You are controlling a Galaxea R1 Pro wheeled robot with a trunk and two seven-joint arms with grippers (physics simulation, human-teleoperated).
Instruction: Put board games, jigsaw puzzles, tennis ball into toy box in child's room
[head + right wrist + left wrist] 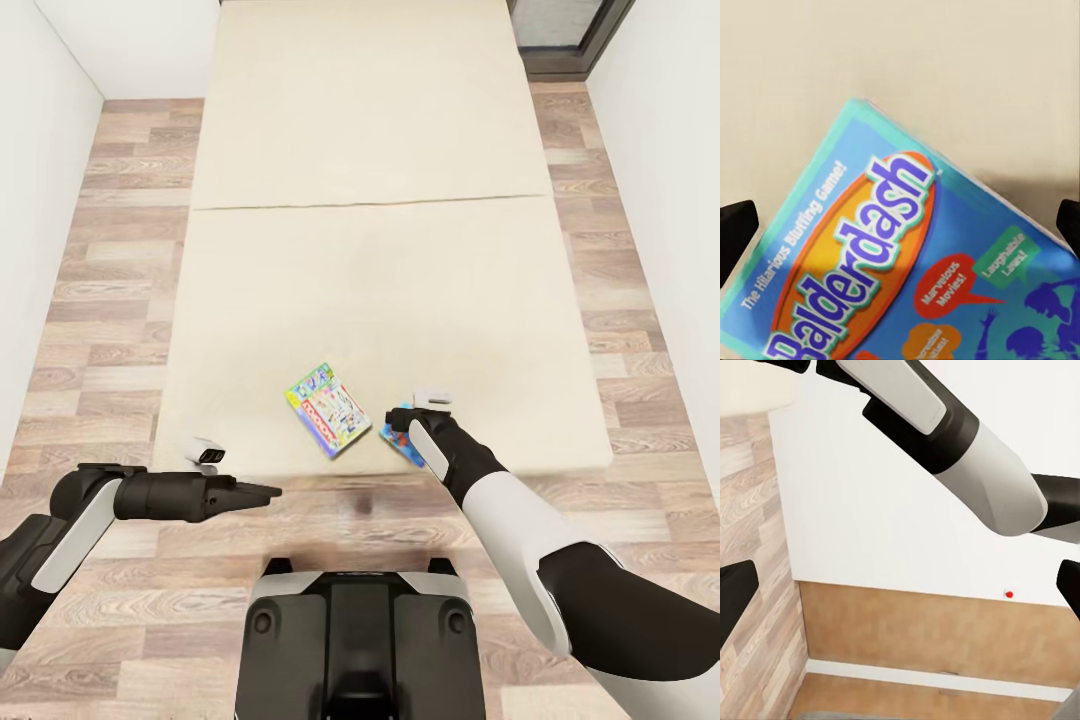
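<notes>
Two board games lie near the front edge of the bed (380, 290). One is a white-green-red box (328, 410) lying free on the beige mattress. The other is a blue "Balderdash" box (391, 432), mostly covered by my right gripper (412, 424). In the right wrist view this blue box (900, 270) lies just under the open right gripper (900, 225), whose dark fingertips (735, 232) stand wide at either side. I cannot tell whether they touch it. My left gripper (262, 491) hangs open over the floor before the bed's front edge, holding nothing (900, 592).
Wood-plank floor (110, 300) runs along both sides of the bed, with white walls close beyond. A dark-framed window (570, 30) stands at the far right. My base (360, 640) sits close to the bed's front edge. A red wall button (1009, 594) shows beyond my right arm (967, 457).
</notes>
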